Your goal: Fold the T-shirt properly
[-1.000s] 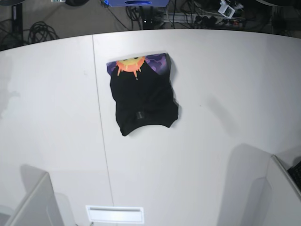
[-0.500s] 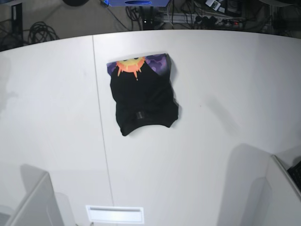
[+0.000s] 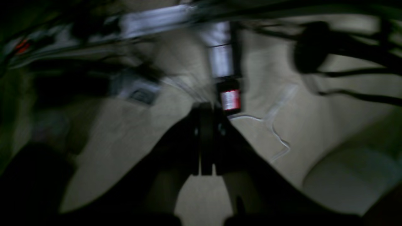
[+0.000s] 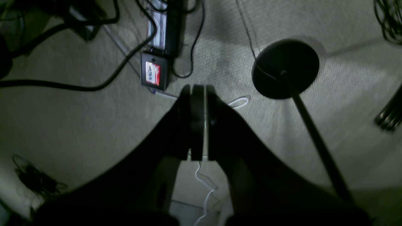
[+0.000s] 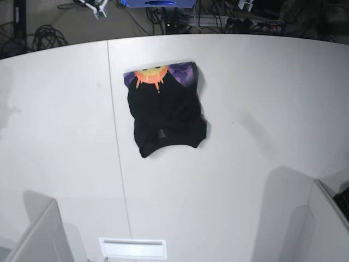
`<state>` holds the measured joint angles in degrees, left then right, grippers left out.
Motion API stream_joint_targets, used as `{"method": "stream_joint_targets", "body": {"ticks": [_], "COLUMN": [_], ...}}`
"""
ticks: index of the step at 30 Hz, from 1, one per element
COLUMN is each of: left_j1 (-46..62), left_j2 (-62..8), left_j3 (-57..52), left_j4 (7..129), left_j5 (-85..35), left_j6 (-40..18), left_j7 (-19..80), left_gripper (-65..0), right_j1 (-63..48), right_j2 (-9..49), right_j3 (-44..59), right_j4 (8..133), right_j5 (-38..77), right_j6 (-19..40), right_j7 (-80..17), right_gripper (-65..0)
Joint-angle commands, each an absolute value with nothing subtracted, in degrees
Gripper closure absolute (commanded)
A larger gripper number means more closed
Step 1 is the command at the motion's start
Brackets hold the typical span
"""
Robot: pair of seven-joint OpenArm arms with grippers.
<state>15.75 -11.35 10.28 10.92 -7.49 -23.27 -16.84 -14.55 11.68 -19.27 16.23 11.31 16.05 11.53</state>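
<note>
the t-shirt (image 5: pixel 166 112) lies folded into a compact bundle on the white table (image 5: pixel 262 109), a bit beyond the middle, mostly black with a strip of purple print and orange sun along its far edge. neither arm is over the table. the left gripper (image 3: pixel 205 138) has its jaws pressed together, holding nothing, above a blurred carpet. the right gripper (image 4: pixel 198 122) is likewise pressed together and empty, over carpet with cables (image 4: pixel 94 84) and a round black stand base (image 4: pixel 285 67).

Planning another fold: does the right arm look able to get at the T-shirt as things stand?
Probably yes: the T-shirt lies alone on the table, nothing in the way. But the shut right tool points at the floor, so it must swing back.
</note>
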Motion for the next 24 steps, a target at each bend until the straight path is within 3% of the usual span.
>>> {"method": "stream_joint_targets", "body": {"ticks": [1, 6, 24], "left_j1": [14.3, 10.3, 10.4], "left_j2": [-11.0, -10.2, -10.6], "left_j3": [10.2, 10.3, 10.3], "left_j4": [6.6, 0.2, 5.1], "left_j5": [-7.5, -7.5, -7.4], "left_j6": [-23.7, -23.7, -23.7], "left_j7": [-19.7, -24.3, -24.4], "left_gripper": [0.0, 0.0, 0.0], "right_j1": [-13.8, -9.8, -10.0], "right_j2": [11.1, 9.0, 7.8], "right_j3": [-21.3, -29.2, -29.4], "right_j4": [13.8, 8.0, 8.0], "right_j5": [11.1, 11.1, 11.4], "right_j6": [16.6, 16.4, 16.3], "right_j7": [11.6, 13.4, 13.5], "right_gripper": [0.0, 0.0, 0.0]}}
